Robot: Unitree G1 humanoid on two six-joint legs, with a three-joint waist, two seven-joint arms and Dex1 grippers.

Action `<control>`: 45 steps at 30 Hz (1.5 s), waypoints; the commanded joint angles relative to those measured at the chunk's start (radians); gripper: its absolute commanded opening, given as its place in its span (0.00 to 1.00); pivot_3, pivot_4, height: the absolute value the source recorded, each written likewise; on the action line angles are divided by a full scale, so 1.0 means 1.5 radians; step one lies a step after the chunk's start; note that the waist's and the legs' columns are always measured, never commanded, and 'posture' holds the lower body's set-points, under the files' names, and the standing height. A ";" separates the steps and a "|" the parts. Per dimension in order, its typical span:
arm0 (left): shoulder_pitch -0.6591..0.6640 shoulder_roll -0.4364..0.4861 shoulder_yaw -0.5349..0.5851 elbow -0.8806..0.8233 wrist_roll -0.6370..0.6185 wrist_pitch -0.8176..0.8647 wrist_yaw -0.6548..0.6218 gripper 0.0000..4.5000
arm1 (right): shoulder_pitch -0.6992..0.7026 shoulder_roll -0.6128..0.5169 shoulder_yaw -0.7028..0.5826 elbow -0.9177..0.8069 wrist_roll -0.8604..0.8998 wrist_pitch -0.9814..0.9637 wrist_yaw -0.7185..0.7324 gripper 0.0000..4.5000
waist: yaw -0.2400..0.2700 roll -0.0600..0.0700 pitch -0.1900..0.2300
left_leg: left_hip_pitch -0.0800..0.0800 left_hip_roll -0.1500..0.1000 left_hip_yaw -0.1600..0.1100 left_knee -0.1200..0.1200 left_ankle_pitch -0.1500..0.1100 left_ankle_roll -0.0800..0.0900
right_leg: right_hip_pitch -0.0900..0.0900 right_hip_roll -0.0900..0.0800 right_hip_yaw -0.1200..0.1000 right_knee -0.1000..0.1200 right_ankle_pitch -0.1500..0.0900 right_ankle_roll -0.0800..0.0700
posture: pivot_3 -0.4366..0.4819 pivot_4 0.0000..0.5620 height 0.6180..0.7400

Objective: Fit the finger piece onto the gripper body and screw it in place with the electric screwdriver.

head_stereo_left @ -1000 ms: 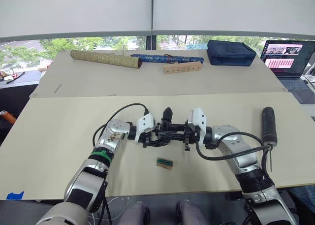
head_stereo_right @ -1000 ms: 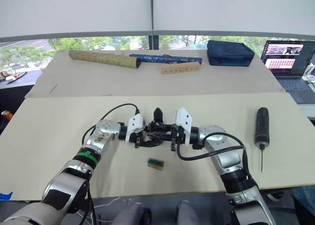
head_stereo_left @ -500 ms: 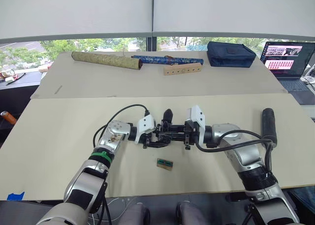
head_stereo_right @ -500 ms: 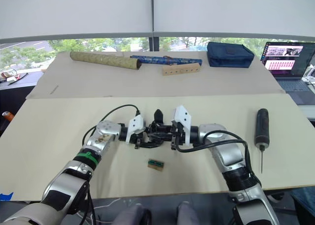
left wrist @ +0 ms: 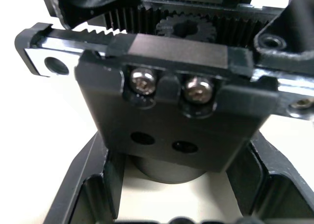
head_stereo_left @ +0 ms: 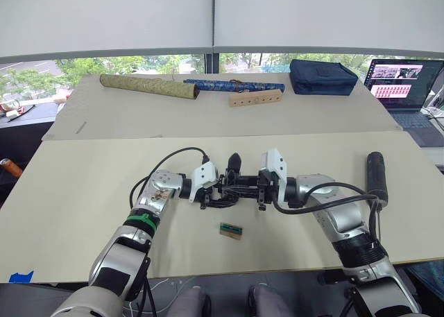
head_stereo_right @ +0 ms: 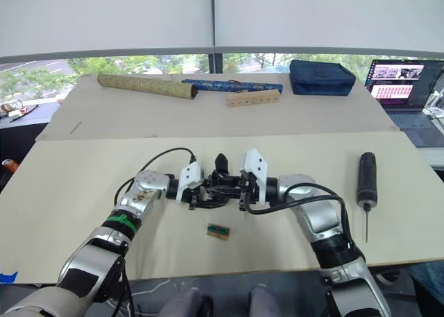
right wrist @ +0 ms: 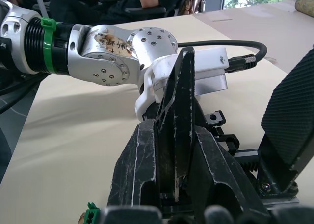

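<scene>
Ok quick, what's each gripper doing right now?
Left gripper: shut on the gripper body.
Right gripper: shut on the finger piece, beside the gripper body.

I am finding no text, label, brand or number that I can read. The laptop [head_stereo_left: 404,80] at the far right of the table is showing a pink-toned screen with rows of small marks, too small to make out. The worn sticker [right wrist: 112,40] on my left wrist is carrying dark marks I cannot decipher.
</scene>
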 commanded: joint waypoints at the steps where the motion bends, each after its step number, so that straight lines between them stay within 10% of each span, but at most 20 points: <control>1: 0.018 0.008 -0.010 -0.001 0.009 0.011 -0.008 0.51 | 0.008 0.002 0.007 0.014 -0.008 -0.017 0.014 0.20 | -0.001 0.000 0.000 | 0.000 0.000 0.000 0.000 0.000 0.000 | 0.000 0.000 0.000 0.000 0.000 0.000 | 0.48 0.27 1.00; 11: 0.022 0.009 -0.004 -0.007 0.009 0.017 -0.005 0.51 | 0.018 0.011 -0.035 -0.027 0.025 -0.071 0.035 1.00 | -0.001 0.000 0.000 | -0.002 0.000 0.000 0.000 0.001 -0.001 | -0.001 0.000 0.000 0.000 0.000 0.000 | 0.48 0.27 1.00; 18: 0.023 0.006 -0.001 0.002 0.015 0.036 0.023 0.51 | 0.038 -0.024 -0.068 -0.068 0.048 -0.066 0.055 1.00 | -0.001 0.000 0.000 | -0.002 0.000 0.000 0.000 0.000 0.000 | -0.001 0.000 0.000 0.000 0.000 0.000 | 0.48 0.27 1.00; 23: 0.027 -0.002 0.023 0.000 -0.013 0.068 0.030 0.99 | 0.058 -0.053 -0.108 -0.133 0.085 -0.080 0.077 1.00 | 0.003 0.000 0.000 | -0.001 0.000 0.000 0.000 0.000 0.000 | 0.000 0.000 0.000 0.000 0.000 0.000 | 0.48 0.27 1.00; 35: 0.159 0.138 0.098 -0.138 -0.108 0.014 -0.054 0.99 | 0.285 -0.207 -0.368 -0.302 0.180 -0.005 0.011 1.00 | 0.001 0.000 0.000 | 0.000 0.003 0.000 -0.002 -0.001 -0.001 | -0.001 -0.004 0.001 -0.001 -0.001 -0.001 | 0.48 0.27 1.00; 45: 0.255 0.237 0.206 -0.446 -0.287 0.148 -0.072 0.99 | 0.648 -0.095 -0.746 -0.398 0.253 0.014 -0.124 1.00 | 0.034 0.001 0.001 | -0.002 0.003 -0.002 -0.002 -0.004 -0.003 | 0.001 -0.006 0.005 -0.008 0.000 -0.002 | 0.48 0.27 1.00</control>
